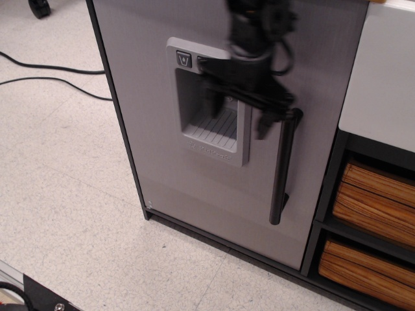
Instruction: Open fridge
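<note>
The fridge [149, 97] stands shut, with a brushed grey door. Its moulded dispenser panel [204, 110] is partly hidden by my arm. The black vertical bar handle [283, 168] runs down the door's right side. My gripper [238, 115] is black and blurred by motion. It hangs in front of the door between the dispenser panel and the top of the handle, fingers pointing down and spread apart. The right finger [264, 123] is just left of the handle's top end. It holds nothing.
A white-topped cabinet [382, 71] with wooden drawers [373, 201] stands right beside the fridge. Black cables [45, 71] lie on the speckled floor at the left. A dark edge [39, 295] shows at the bottom left corner.
</note>
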`<action>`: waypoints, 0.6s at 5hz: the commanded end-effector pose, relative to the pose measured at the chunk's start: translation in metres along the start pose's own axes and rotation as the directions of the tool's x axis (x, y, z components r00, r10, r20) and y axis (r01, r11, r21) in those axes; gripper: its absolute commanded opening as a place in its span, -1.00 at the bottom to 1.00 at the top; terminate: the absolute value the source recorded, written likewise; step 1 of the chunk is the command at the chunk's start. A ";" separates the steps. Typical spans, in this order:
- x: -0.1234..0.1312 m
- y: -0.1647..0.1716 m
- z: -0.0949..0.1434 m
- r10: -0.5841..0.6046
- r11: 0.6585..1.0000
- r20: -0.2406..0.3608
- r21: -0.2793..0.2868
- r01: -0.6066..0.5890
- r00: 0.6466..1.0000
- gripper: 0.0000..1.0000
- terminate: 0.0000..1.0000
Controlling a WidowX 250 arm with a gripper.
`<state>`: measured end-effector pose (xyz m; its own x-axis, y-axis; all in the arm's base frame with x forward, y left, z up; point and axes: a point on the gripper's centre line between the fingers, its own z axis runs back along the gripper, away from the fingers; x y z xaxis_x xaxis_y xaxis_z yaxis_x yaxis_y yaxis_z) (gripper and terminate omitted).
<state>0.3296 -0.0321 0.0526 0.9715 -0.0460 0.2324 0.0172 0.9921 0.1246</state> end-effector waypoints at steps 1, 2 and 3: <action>0.025 -0.027 0.018 0.004 0.999 0.091 -0.053 0.001 0.996 1.00 -1.00; 0.022 -0.033 0.014 -0.003 1.000 0.133 -0.019 0.005 0.991 1.00 -1.00; 0.024 -0.030 0.006 0.011 1.000 0.158 -0.007 -0.010 0.987 1.00 -1.00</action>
<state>0.3476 -0.0631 0.0478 0.9353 -0.0536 0.3497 0.0111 0.9924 0.1226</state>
